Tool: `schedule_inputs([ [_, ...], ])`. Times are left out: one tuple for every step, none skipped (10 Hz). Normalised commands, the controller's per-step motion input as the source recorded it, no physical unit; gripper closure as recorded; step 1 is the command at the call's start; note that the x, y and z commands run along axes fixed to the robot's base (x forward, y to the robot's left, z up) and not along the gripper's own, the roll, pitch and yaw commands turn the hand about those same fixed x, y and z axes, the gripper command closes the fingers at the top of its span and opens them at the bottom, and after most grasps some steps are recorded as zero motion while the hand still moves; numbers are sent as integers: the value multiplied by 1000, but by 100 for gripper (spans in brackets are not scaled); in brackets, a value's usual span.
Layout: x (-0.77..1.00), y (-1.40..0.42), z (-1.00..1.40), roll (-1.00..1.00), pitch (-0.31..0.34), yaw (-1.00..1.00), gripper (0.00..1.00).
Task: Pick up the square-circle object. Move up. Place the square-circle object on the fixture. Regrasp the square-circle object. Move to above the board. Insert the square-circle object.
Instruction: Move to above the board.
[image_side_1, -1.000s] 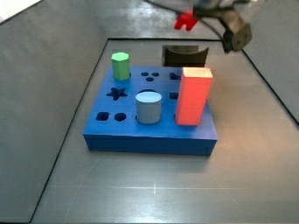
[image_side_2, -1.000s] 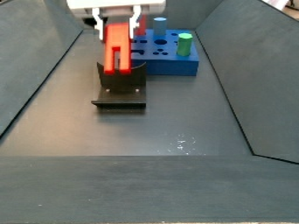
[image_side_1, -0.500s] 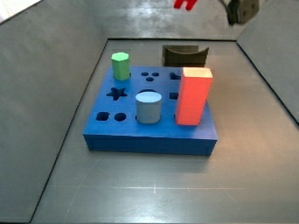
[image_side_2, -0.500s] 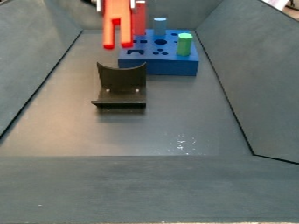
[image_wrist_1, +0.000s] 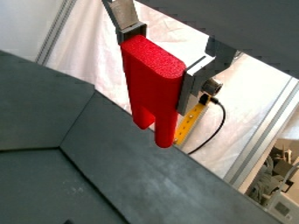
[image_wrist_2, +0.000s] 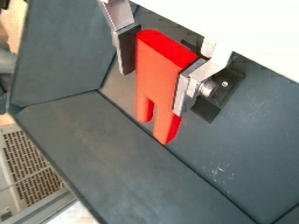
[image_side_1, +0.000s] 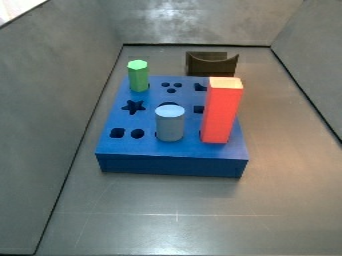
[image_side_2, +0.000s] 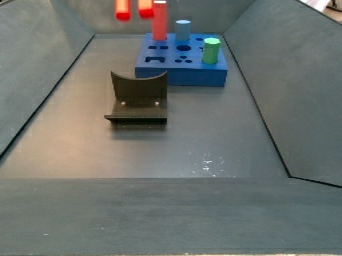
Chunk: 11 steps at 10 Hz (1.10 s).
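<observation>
While the gripper (image_wrist_1: 163, 61) is out of frame in both side views, both wrist views show it closed on the square-circle object (image_wrist_1: 152, 83), its silver fingers (image_wrist_2: 118, 39) pressed against opposite faces of the red piece, whose lower end hangs free below them. That lower end splits into two short legs with a notch between, seen clearly in a wrist view (image_wrist_2: 158, 109).

In a side view only the bottom of the square-circle object (image_side_2: 139, 9) shows at the upper edge of the picture, well above the fixture (image_side_2: 138, 97) and clear of it. The fixture stands on the dark floor just beside the board (image_side_2: 185, 62), on the side nearer that camera, with nothing resting in its curved notch.

Seen from the other side, the fixture (image_side_1: 209, 63) stands just behind the board (image_side_1: 174, 140). On the board stand a grey cylinder (image_side_1: 168, 123), a tall orange-red pillar (image_side_1: 222, 110) close beside the cylinder, and a green peg (image_side_1: 138, 76) at the back corner far from the pillar. Star, round and square holes lie open in the board's top.
</observation>
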Motion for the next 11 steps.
schedule_inputs([
  [-10, -2, 1000, -41, 48, 76, 100],
  [-1, -9, 837, -42, 59, 65, 100],
  [13, -14, 672, -47, 68, 58, 100],
  [14, -16, 449, -45, 85, 56, 100],
  [14, -20, 283, -47, 90, 56, 100],
  [-444, -1000, -31, -1000, 3, 10, 100],
  [-443, -1000, -40, -1000, 0, 12, 100],
  [-465, -1000, -20, -1000, -19, 13, 100],
  [-473, -1000, -31, -1000, -29, 9, 100],
  [-486, -1000, -32, -1000, -36, 6, 100],
  [-493, -1000, -24, -1000, -40, 3, 100],
])
